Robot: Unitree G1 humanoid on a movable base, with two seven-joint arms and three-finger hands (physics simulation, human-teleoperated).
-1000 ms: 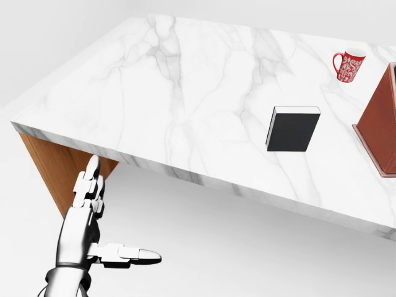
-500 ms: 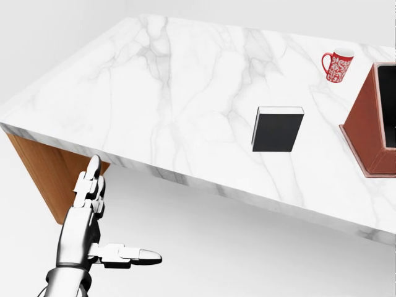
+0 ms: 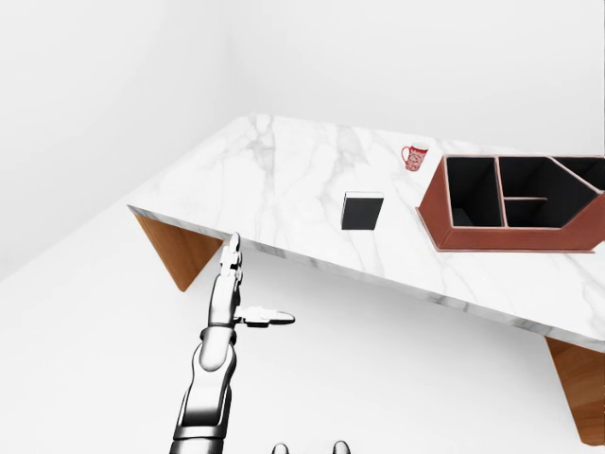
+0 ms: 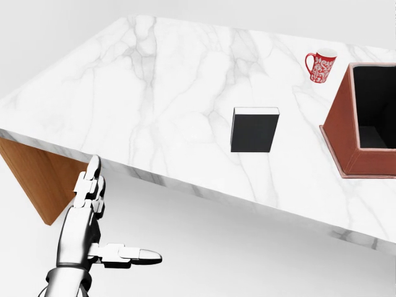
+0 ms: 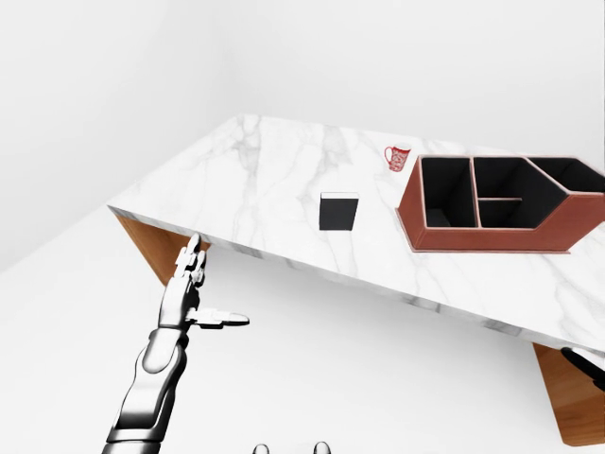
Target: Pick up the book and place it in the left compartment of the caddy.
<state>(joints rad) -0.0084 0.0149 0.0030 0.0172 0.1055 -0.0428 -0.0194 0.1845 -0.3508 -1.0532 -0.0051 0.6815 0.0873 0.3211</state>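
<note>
One black book [image 4: 254, 130] stands upright on the marble tabletop [image 4: 154, 93], just left of the red-brown caddy [image 3: 515, 200], with a red mug [image 4: 320, 65] above it. Left hand [image 4: 86, 226] hangs below the tabletop edge, fingers [image 4: 91, 179] spread and holding nothing; right hand's barely in view, can't tell its state

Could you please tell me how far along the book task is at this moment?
Nothing is done yet. The book stands upright on the marble table, apart from the caddy, whose compartments show empty. In hand: nothing; the left hand is open, below the table's near edge and well short of the book. The right hand is barely in view. Left: reach, grasp, lift, and place in the left compartment.
</note>
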